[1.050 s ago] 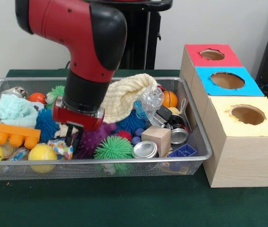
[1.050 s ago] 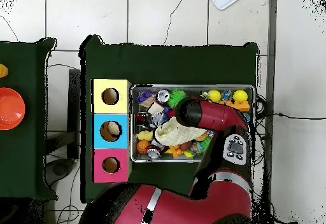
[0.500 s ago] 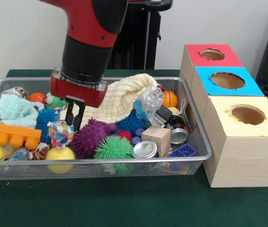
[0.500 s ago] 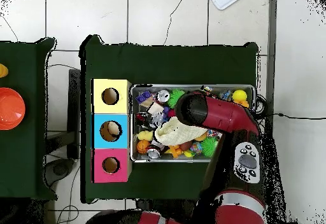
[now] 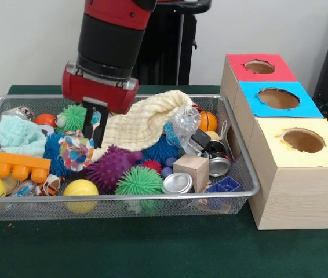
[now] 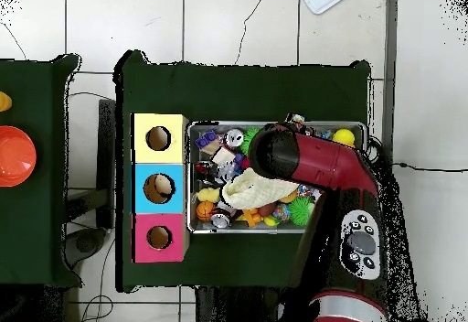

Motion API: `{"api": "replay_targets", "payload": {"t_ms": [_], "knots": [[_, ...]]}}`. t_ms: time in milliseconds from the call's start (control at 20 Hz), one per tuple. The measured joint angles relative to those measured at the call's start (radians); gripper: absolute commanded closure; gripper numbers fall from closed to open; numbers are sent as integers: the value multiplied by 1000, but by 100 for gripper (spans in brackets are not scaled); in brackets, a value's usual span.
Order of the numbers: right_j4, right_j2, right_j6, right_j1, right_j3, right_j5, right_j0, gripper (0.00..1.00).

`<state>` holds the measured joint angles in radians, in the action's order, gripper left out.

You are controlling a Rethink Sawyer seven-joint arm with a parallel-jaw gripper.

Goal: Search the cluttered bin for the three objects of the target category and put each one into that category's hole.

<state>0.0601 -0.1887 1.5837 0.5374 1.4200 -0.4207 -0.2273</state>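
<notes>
From the front, the gripper [image 5: 96, 128] hangs above the left half of the wire bin [image 5: 242, 168], its dark fingers clenched on a colourful patterned ball [image 5: 76, 152] held clear of the clutter, with a cream knitted cloth [image 5: 146, 119] draped just to its right, a purple spiky ball [image 5: 109, 168] below, and a yellow ball [image 5: 80, 188] at the bin's front wall. From overhead, the red arm [image 6: 311, 158] covers the bin's right part, hiding the gripper; the three-hole box [image 6: 159, 188] touches the bin's left side.
</notes>
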Motion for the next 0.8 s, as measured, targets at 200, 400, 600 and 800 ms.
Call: {"api": "replay_targets", "payload": {"t_ms": [200,400,600,800], "knots": [[-2,20,0,41,26,-47,2,100],[-11,30,0,71,50,-88,14,100],[-23,34,0,94,67,-121,37,100],[-36,34,0,115,75,-158,75,100]]}}
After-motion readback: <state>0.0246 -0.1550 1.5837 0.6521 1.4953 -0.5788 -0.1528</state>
